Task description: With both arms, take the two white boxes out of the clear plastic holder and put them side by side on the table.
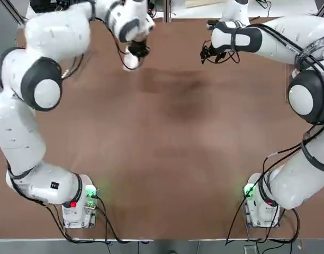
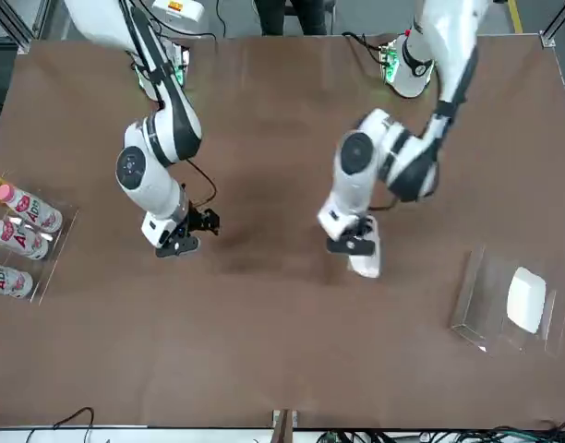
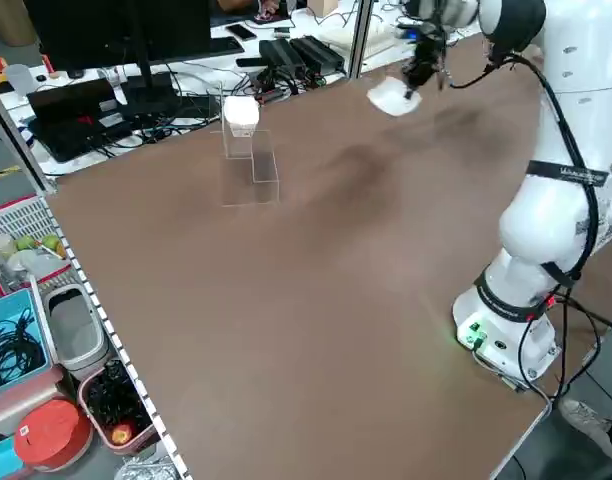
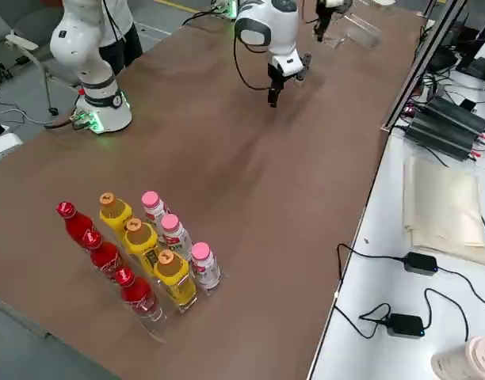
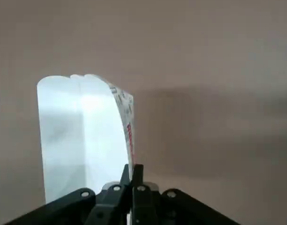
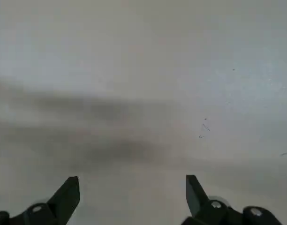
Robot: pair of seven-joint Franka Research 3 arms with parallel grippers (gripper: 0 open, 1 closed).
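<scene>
One white box stands in the clear plastic holder, toward the left end of the counter; presumably the slots keep it upright and apart from its pair. The other white box is out of the holder, in my left hand, above the counter on the base side of the rack. I grip it by an edge, so most of its body projects beyond the fingers; likely this leaves a free end to set down first.

Left hand: fingers pressed nearly together, pinching only a thin margin of the box. Such a narrow hold might let it swing or twist on contact, so a slow lowering seems advisable. Right hand: parked over the counter's right part, fingers spread wide, nothing between them. Remaining, as I judge: place this box, then fetch the second.
</scene>
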